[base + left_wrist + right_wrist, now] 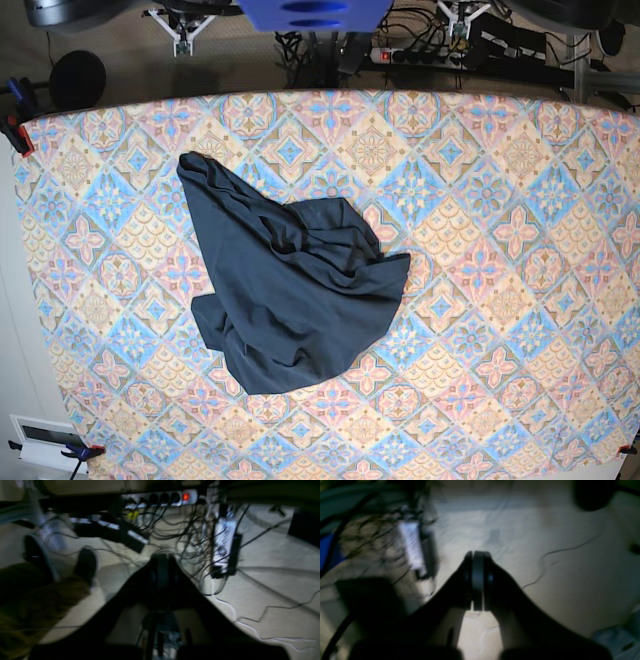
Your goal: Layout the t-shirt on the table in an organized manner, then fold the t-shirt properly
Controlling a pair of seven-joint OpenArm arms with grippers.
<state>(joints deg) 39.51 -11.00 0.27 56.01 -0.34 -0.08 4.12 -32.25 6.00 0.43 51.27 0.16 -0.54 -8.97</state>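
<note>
Base view shows the t-shirt [290, 285] lying crumpled on the table [520, 250], not yet spread out. Its long axis runs diagonally, from a narrow bunched end toward the far left of the view to a broad mass toward the near centre. The garment sits left of the table's midline in this view.

Neither arm appears over the table. Both wrist views look down at a pale floor strewn with cables, so both arms are judged to be parked off the work surface, with the garment out of sight of each gripper.

The left gripper [162, 562] is clenched with nothing between its jaws. The right gripper [478, 580] is likewise pressed shut and empty; its pads meet face to face.

Because the right arm works on the base view's left side, the garment is judged to lie nearer the right gripper than the left. The narrow end is the likelier first pick point for that arm. The left gripper would have to cross further inward to reach the broad end.
</note>
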